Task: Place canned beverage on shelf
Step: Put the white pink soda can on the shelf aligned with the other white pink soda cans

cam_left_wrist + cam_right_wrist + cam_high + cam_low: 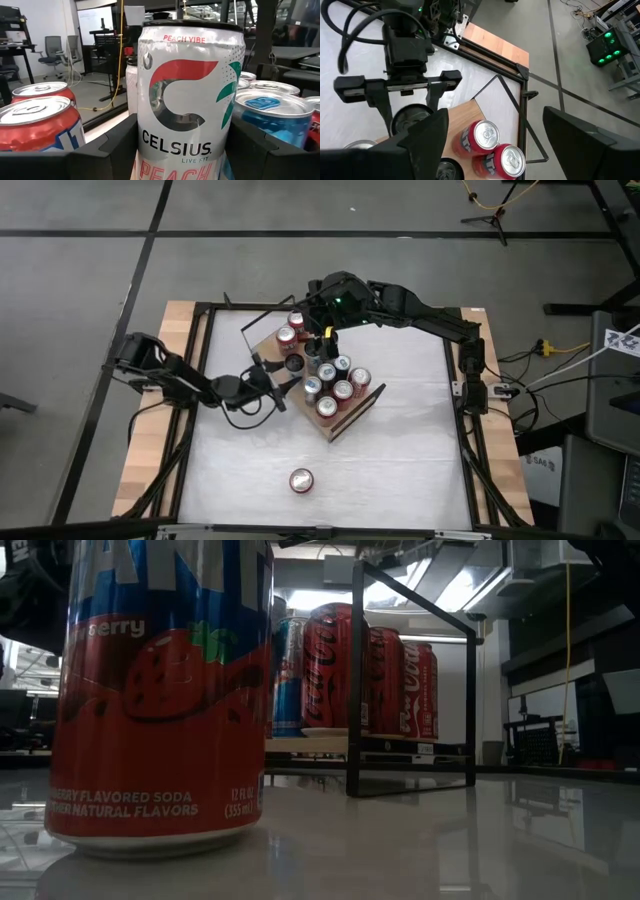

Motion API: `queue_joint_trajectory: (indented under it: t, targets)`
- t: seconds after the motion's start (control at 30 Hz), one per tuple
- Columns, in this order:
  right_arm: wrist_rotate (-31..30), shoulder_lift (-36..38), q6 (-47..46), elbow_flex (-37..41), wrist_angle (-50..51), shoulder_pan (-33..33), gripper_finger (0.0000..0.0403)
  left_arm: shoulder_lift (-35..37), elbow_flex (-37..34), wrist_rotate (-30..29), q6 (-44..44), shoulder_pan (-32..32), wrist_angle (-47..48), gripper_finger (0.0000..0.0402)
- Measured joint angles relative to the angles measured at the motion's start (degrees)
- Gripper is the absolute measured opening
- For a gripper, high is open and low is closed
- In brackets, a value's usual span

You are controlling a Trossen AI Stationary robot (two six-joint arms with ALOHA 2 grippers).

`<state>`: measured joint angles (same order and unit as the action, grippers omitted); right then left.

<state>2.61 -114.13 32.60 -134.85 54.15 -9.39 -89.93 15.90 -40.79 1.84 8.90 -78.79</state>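
A: What sits nearest the low camera?

B: A red and blue strawberry soda can [160,690] stands upright on the white worktop [400,450], alone and well apart from the other cans. From above it is the single can [301,480] near the front edge.

A: And beyond it?

B: The flat light-brown wooden shelf with thin black wire rails [345,420] lies at an angle in the middle of the worktop. Several upright cans stand on it, red cola cans [335,670] and a blue one among them.

A: Where are the arms?

B: The left claw [283,375] reaches in from the left to the shelf's near-left side. Its two dark fingers [107,150] are partly closed around a tall white Celsius peach can with a black top [187,100], which stands upright among the other cans. The right claw [325,340] hangs above the shelf's far end, over two red cans [492,145]; its fingers [427,132] are spread apart and hold nothing.
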Motion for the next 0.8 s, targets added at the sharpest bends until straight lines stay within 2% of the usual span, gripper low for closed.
queue_joint_trajectory:
  t: [0.3,0.8]
  targets:
    - [0.0,0.0,0.01,0.0,-0.02,0.0,0.0317,-0.13,0.04,-3.06,-0.15,1.67,1.34,0.0233]
    - [0.0,0.0,0.02,0.0,-0.06,0.0,0.0317,-0.76,0.04,-6.13,-5.66,1.55,4.51,0.0233]
